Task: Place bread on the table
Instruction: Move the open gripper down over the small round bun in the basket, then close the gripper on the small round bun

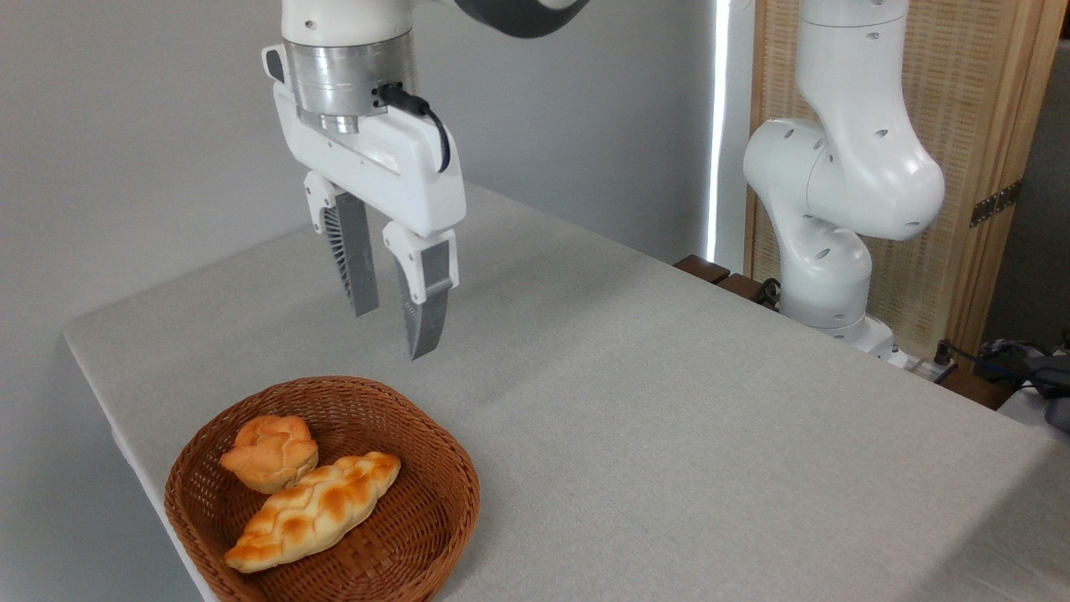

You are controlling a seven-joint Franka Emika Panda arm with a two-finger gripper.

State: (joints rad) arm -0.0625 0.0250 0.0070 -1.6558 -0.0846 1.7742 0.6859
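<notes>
Nearest camera, lower left: wicker basket [435,493], brown, round, on tabletop [669,435] close to its front-left edge; holds 2 items. Item 1: bread [269,451], small round bun, knobbly top, sits at basket's back-left, touching item 2. Item 2: braided loaf [313,510], long, lies diagonal across basket centre, right beside bun. Mid-ground: tabletop, grey-beige fabric, bare to right of basket; plenty of room for placing. Above and behind basket: end effector [391,322], fingers pointing down, fully open, nothing between them; well clear of bun, offset to its right and higher. Far right: arm base and joints, white; wooden screen behind. Risks, est.: gap looks tight vs. bun width, so fingers may land on top and squash it; loaf touches bun, so a finger may snag loaf or drag it; basket is light, may shift if rim is struck.
</notes>
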